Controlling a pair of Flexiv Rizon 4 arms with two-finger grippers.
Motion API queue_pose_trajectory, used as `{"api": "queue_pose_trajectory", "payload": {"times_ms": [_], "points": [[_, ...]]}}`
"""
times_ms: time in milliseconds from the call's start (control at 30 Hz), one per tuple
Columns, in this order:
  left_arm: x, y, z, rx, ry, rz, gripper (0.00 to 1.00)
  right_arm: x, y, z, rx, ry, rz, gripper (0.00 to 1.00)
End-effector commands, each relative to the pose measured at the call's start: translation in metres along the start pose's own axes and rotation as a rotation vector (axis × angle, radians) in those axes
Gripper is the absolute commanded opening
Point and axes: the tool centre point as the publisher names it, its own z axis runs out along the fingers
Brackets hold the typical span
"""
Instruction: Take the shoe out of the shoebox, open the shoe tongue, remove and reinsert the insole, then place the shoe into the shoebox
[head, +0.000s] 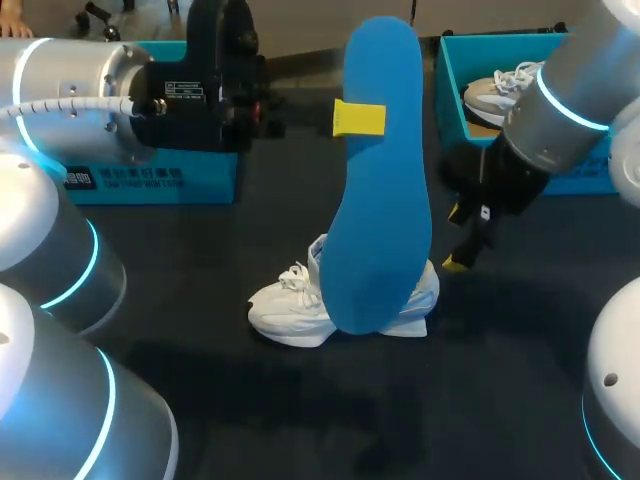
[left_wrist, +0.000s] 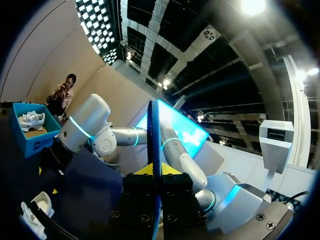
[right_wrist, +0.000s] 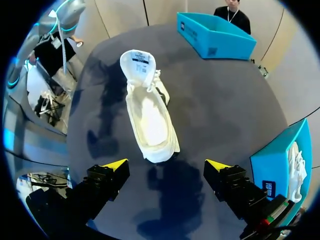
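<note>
Overhead light, ceiling lamp glares in L wrist view; soft shadows on table by shoe.

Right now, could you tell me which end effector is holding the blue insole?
The left end effector: it is shut on the upright blue insole; the right end effector is open and empty.

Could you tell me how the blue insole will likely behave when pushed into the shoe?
Held by one spot in the left hand, the blue insole stands straight, so probably fairly stiff. It looks thin edge-on, likely light, and may bend when pushed.
</note>
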Motion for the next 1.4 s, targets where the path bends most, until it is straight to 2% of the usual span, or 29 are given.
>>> {"api": "queue_pose_trajectory", "payload": {"times_ms": [33, 267, 533, 1167, 1400], "points": [[0.000, 0.001, 0.001, 0.001, 0.000, 0.001, 0.00, -0.004, 0.008, 0.005, 0.093, 0.014, 0.007, 1.00], [0.000, 0.001, 0.001, 0.001, 0.000, 0.001, 0.00, 0.007, 0.014, 0.007, 0.130, -0.041, 0.045, 1.00], [0.000, 0.001, 0.001, 0.001, 0.000, 0.001, 0.00, 0.012, 0.021, 0.014, 0.157, -0.037, 0.063, 1.00], [0.000, 0.001, 0.001, 0.001, 0.000, 0.001, 0.00, 0.003, 0.019, 0.029, 0.225, -0.007, -0.105, 1.00], [0.000, 0.001, 0.001, 0.001, 0.000, 0.001, 0.00, 0.003, 0.019, 0.029, 0.225, -0.007, -0.105, 1.00]]}}
